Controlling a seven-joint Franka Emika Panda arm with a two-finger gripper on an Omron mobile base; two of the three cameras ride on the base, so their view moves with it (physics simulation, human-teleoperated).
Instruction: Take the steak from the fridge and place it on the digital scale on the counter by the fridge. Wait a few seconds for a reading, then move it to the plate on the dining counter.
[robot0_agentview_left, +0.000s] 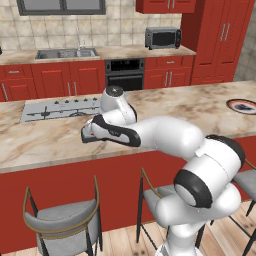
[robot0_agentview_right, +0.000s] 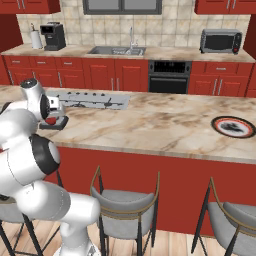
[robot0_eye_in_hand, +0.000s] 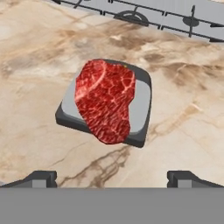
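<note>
Hovering above steak, gripper spread fully wide, gripping nothing. Lying flat on digital scale, one end overhanging its edge. Sitting on marble counter just beside cooktop. Plate well apart.

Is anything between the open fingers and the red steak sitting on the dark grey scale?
Nothing visible. In the hand view the flat red steak lies on the square dark grey scale in plain sight beyond the open fingers, with bare beige marble counter between.

no readable text, labels or numbers anywhere
</note>
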